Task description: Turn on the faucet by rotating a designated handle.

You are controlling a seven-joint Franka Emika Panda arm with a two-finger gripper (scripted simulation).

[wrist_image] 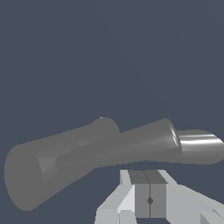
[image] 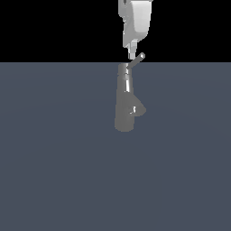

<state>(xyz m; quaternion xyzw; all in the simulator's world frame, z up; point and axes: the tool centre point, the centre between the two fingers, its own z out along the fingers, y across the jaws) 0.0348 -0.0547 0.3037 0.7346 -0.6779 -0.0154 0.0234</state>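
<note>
The grey faucet [image: 124, 106] stands upright in the middle of the exterior view, with a stubby spout [image: 140, 109] low on its right side. Its thin rod handle [image: 136, 61] slants up from the top of the body toward the exterior view's right. My white gripper [image: 133, 50] hangs straight above the handle's base, fingertips just over it; I cannot tell whether they touch. In the wrist view the fingers [wrist_image: 150, 199] are pressed together with nothing between them. The handle [wrist_image: 131, 146] runs across just beyond them, beside the faucet body [wrist_image: 39, 175].
A flat blue-grey floor [image: 54, 171] surrounds the faucet. A shiny silver cylindrical piece [wrist_image: 201, 146] shows past the handle's end in the wrist view. No other objects are visible.
</note>
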